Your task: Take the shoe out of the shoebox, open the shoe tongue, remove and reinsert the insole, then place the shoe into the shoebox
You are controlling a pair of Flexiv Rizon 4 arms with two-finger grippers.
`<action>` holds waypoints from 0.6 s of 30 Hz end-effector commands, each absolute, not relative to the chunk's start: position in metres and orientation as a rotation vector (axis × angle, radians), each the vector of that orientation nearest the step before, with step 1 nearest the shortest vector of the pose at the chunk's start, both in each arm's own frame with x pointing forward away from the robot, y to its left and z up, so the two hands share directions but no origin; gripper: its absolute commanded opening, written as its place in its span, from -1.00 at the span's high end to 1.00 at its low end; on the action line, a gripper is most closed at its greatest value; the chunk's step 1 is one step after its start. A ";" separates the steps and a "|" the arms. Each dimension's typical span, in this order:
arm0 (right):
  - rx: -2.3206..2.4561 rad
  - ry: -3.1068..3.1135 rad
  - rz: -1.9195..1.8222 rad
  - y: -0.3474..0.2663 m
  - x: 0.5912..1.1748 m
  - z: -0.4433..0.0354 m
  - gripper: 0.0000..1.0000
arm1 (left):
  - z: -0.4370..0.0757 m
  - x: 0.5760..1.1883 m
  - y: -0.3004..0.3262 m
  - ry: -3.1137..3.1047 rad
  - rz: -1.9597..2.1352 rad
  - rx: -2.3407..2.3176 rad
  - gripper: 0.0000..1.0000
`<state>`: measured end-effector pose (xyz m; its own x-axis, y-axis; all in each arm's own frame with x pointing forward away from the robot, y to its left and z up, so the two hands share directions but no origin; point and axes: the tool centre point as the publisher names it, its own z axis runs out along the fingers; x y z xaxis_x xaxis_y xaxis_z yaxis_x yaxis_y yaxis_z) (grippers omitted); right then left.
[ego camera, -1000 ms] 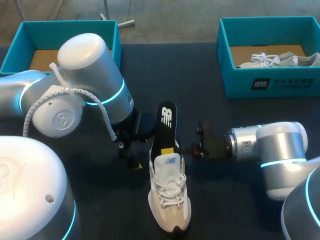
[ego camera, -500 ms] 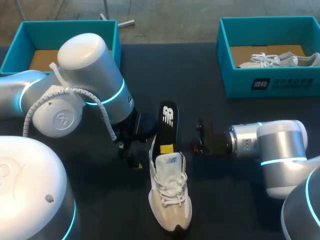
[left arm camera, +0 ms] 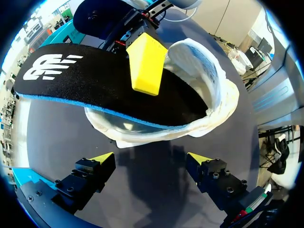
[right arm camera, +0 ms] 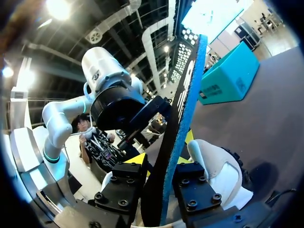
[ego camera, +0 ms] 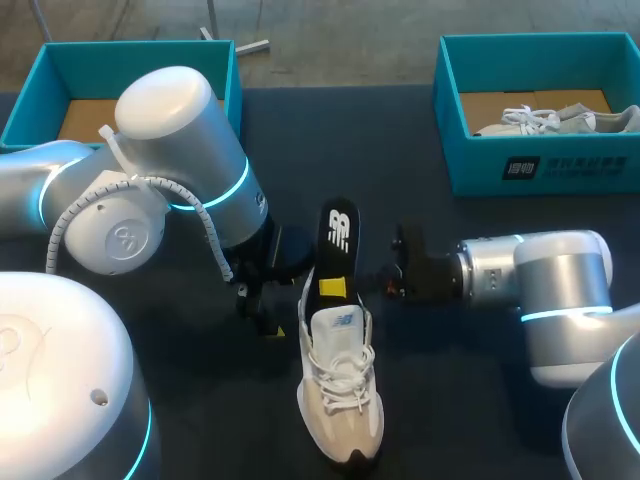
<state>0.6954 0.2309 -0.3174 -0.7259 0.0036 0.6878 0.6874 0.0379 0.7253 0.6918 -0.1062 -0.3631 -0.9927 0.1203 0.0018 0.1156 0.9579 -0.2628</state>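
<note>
While level & low, R arm (ego camera: 520, 282), its pincer (right arm camera: 160, 171) tight on insole (ego camera: 338, 232).

A dark, matte tabletop (ego camera: 340, 140) is spreading across the head view from side edge to side edge, taking soft, even light overhead.

White logo mark on the exposed end of the black insole (ego camera: 338, 240). Small logo patch on the shoe tongue (ego camera: 341, 322). Dark printed panel on the front wall of the teal shoebox (ego camera: 470, 165) at the counter's far right corner, its characters too small to read.
</note>
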 end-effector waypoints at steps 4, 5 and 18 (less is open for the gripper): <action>-0.692 -1.793 -1.748 0.233 0.701 -0.321 1.00 | -0.364 0.691 -0.106 -3.093 0.411 -0.185 -1.00; -0.695 -1.793 -1.745 0.233 0.701 -0.321 1.00 | -0.364 0.691 -0.106 -3.093 0.411 -0.185 -1.00; -0.773 -1.772 -1.686 0.232 0.685 -0.339 1.00 | -0.364 0.691 -0.106 -3.093 0.411 -0.185 -1.00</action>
<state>0.6902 0.2305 -0.3368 -0.6708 0.0186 0.7414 0.7414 0.0444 0.6696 0.6918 -0.1062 -0.3631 -0.9927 0.1203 0.0018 0.1156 0.9579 -0.2628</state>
